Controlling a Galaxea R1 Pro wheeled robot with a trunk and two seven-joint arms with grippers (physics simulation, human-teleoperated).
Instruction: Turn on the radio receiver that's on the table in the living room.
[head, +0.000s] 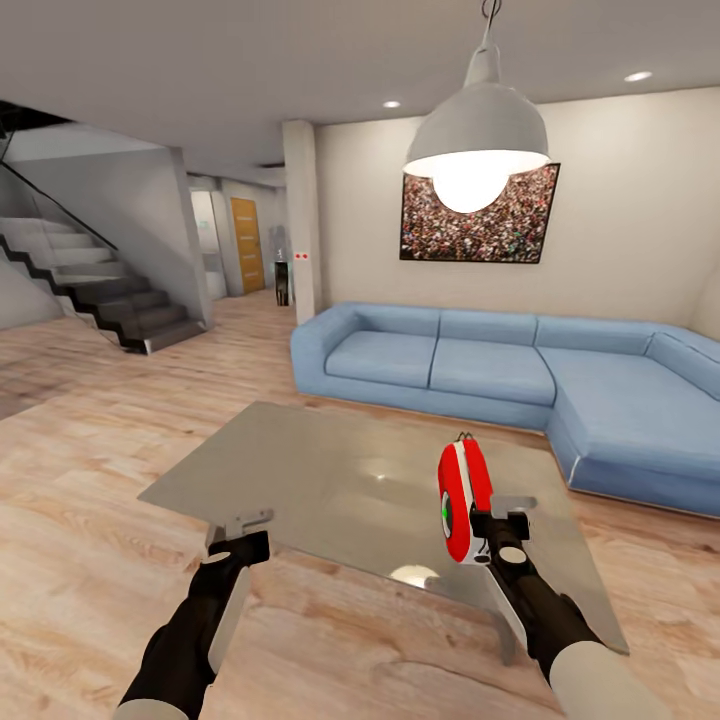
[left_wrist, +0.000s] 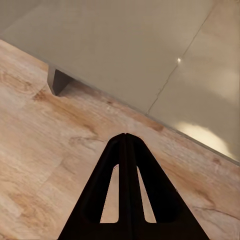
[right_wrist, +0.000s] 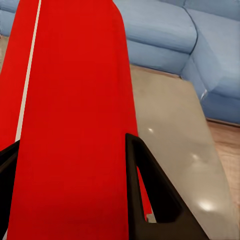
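The red radio receiver (head: 462, 500) with white trim stands on edge over the right front part of the glossy grey table (head: 320, 470), its round dial facing left. My right gripper (head: 490, 512) holds it from the right side. In the right wrist view the radio's red body (right_wrist: 70, 100) sits between the two black fingers (right_wrist: 150, 190), above the table top (right_wrist: 170, 125). My left gripper (head: 240, 528) is shut and empty at the table's near left edge; its fingertips (left_wrist: 125, 137) press together over the wood floor beside the table edge (left_wrist: 130, 45).
A blue L-shaped sofa (head: 500, 365) wraps the far and right sides of the table. A grey dome pendant lamp (head: 478, 140) hangs over it, before a crowd picture (head: 520, 225). Stairs (head: 100, 290) rise at the far left. Light wood floor (head: 90, 450) lies to the left.
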